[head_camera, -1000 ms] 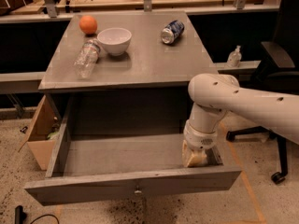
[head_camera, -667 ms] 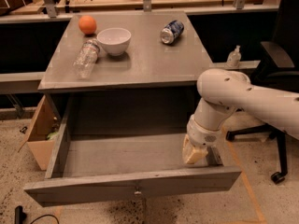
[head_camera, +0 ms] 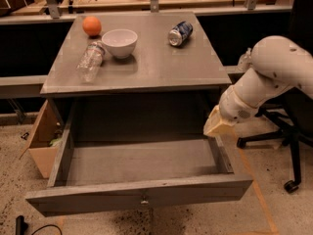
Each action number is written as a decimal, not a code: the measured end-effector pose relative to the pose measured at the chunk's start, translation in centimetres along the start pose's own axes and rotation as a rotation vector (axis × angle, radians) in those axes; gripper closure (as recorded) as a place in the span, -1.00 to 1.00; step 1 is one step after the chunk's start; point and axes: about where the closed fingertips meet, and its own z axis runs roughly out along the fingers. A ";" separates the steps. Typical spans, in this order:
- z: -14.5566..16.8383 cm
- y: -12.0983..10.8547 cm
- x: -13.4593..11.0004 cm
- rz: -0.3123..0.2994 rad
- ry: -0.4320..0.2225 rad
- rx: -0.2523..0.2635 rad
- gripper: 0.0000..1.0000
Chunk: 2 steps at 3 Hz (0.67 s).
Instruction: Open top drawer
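Note:
The top drawer (head_camera: 142, 195) stands pulled far out from under the grey cabinet top (head_camera: 146, 67). Its inside is a plain grey box with nothing in it, and a small round metal knob (head_camera: 144, 200) sits at the centre of its front panel. My gripper (head_camera: 217, 125) hangs on the white arm (head_camera: 264, 77) just above the drawer's right side wall, near the cabinet's right front corner. It touches nothing that I can see.
On the cabinet top lie an orange (head_camera: 92, 25), a white bowl (head_camera: 119, 41), a clear plastic bottle (head_camera: 90, 61) on its side and a tipped can (head_camera: 180, 33). A cardboard box (head_camera: 44, 138) stands at the left. An office chair base (head_camera: 288, 146) is at the right.
My arm has lifted up and to the right, taking the gripper out of the drawer's right inner corner to above its side wall. The drawer stays pulled out.

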 end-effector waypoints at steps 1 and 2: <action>-6.1 -2.2 2.6 0.097 -0.041 0.106 1.00; -7.5 -3.1 2.2 0.090 -0.047 0.141 0.62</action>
